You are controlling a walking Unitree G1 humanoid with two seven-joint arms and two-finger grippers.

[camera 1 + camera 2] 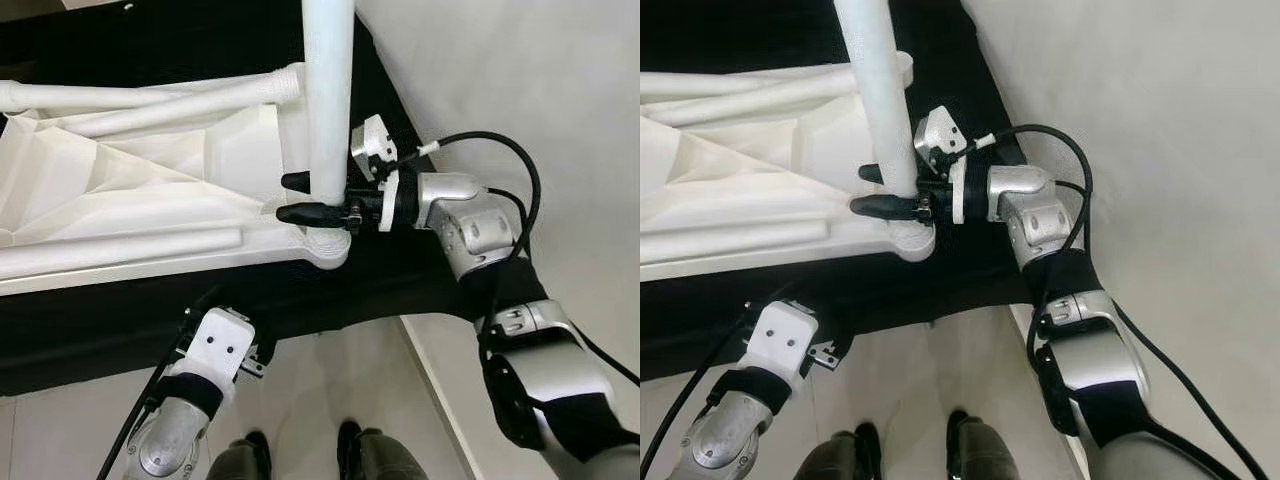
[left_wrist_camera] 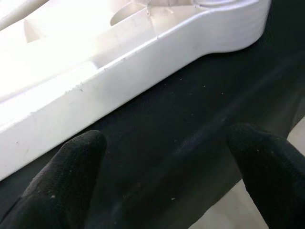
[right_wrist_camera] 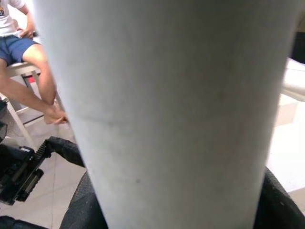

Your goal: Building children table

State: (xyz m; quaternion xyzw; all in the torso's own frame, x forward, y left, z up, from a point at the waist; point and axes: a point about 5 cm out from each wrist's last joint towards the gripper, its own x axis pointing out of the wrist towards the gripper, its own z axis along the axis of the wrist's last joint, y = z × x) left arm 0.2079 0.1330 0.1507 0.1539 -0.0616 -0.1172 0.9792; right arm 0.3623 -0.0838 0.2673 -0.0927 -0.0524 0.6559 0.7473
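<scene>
One white tabletop [image 1: 150, 190] lies upside down on a black cloth [image 1: 120, 320] spread over the work surface, its ribbed underside facing up and its near edge running left to right. It is the largest thing before me. Two loose white legs [image 1: 150, 95] lie across its far side, roughly side by side, pointing left. A third white leg [image 1: 328, 90] is held upright just above the round socket [image 1: 325, 245] at the tabletop's near right corner, rising toward the camera.

My right gripper [image 1: 300, 197] reaches in from the right just above socket height. Its two black fingers [image 1: 305, 213] sit either side of the upright leg, just above the socket, closed against it so the leg is clamped between them. From the right wrist camera the leg is a broad pale column [image 3: 167, 109] very close to the lens, with a seated person [image 3: 24, 57] on a chair in the background, on the tiled floor.

My left gripper [image 2: 167, 186] hangs low at the near left, over the near edge of the black cloth, just short of the tabletop rim [image 2: 143, 57]. Its fingers [image 2: 62, 186] are spread wide apart with nothing between them.

Pale floor tiles [image 1: 300, 390] and my two feet show below the cloth edge.
</scene>
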